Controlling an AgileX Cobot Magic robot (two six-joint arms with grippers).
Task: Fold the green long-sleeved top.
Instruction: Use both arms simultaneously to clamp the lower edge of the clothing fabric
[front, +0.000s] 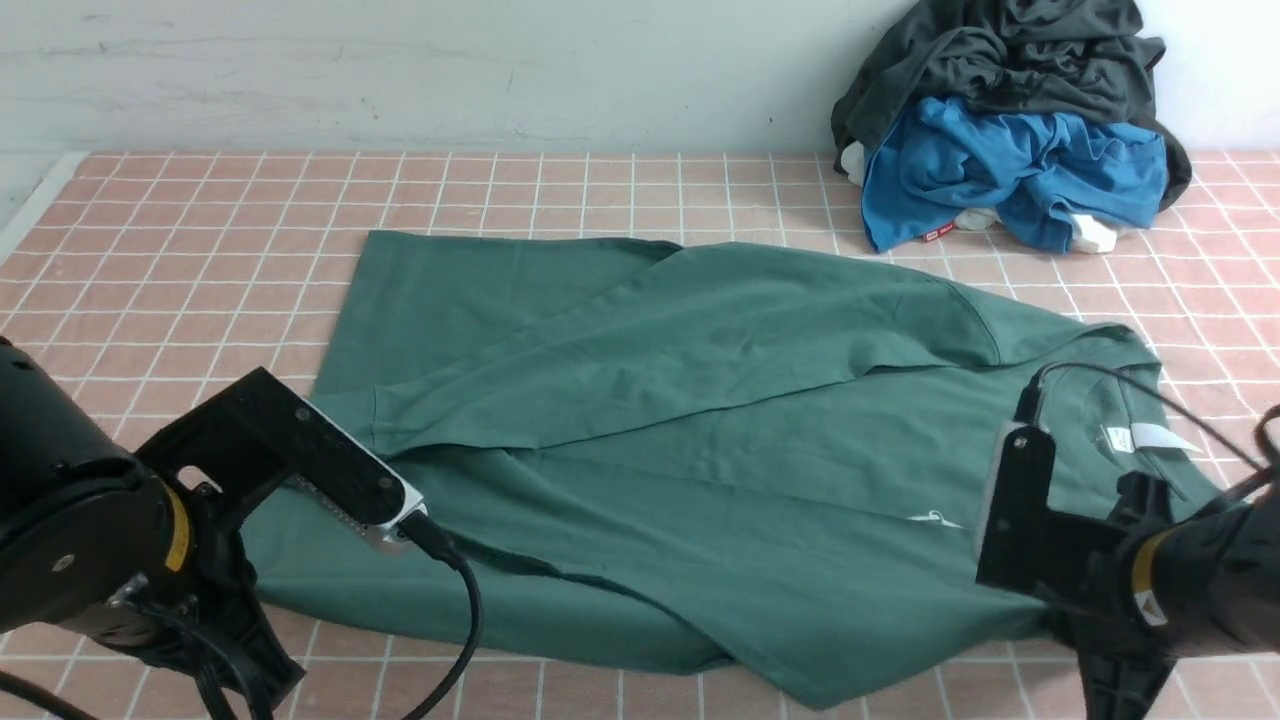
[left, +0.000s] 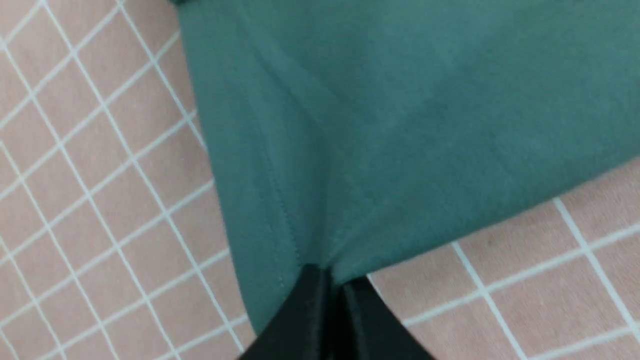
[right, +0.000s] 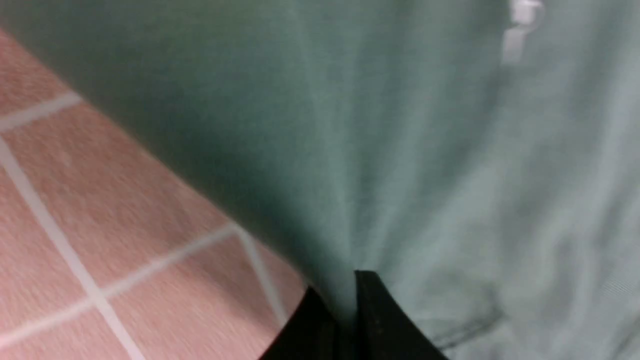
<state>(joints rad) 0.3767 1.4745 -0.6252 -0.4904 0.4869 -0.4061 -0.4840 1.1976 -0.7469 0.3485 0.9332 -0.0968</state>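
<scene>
Currently both grippers are clenched on cloth. The left gripper (left: 332, 276) pinches the near hem corner of the green long-sleeved top (front: 700, 420), and the right gripper (right: 345, 292) pinches its near edge at the collar end, close to the white chest logo (front: 935, 518). The top lies spread across the pink tiled table (front: 200, 220) with its far sleeve laid over the body, so the paired grips probably serve to lift the near side and fold it away from the robot.
</scene>
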